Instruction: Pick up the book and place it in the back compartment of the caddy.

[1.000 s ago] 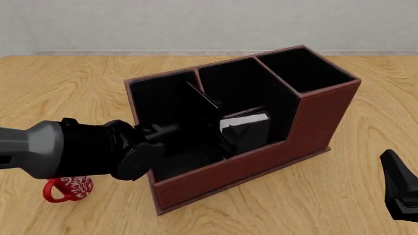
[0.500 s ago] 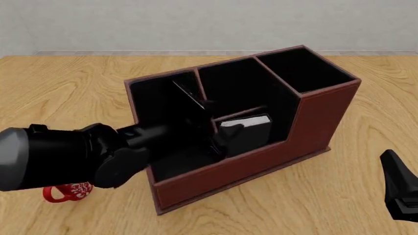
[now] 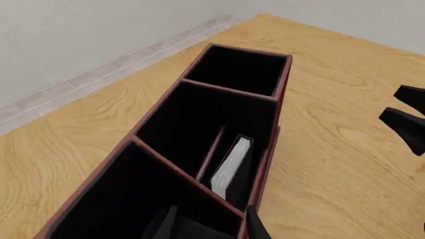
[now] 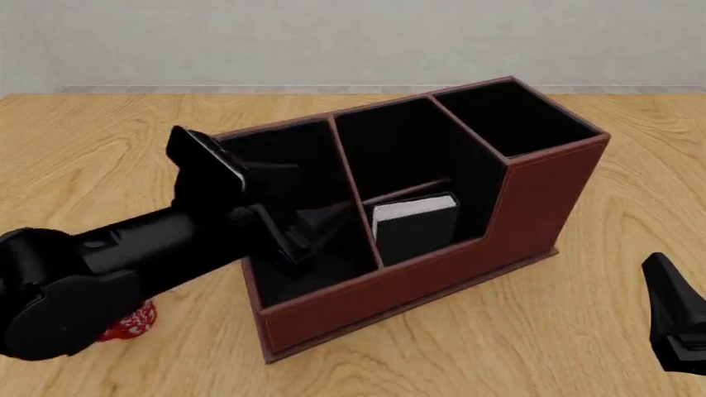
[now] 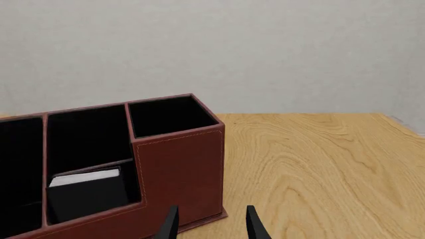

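Book [image 4: 415, 223] standing upright in the caddy [image 4: 530, 207], white page edges up, tucked into the narrow slot [image 4: 431, 236] between the thin divider bar and the low near wall. Touching nothing but the caddy, no pincer on it. Same book seen from the left wrist, on edge beside the bar [image 3: 232, 167]; from the right wrist, low behind the near wall [image 5: 86, 191].

Caddy sitting skewed on the wooden surface [image 4: 111, 141], tall square cell at the far right end, big open cell at the left end.

Left pincer [image 4: 303, 236] hanging over that left cell, just left of the book, apart from it. Fingers spread, nothing between them.

Right pincer [image 5: 208, 224] well off to the right near the surface's near edge, only partly in the front view [image 4: 673, 318]. Fingers parted, holding nothing, pointing at the caddy's tall end.

Red mug [image 4: 127, 322] peeking out under the left arm, near left of the caddy.
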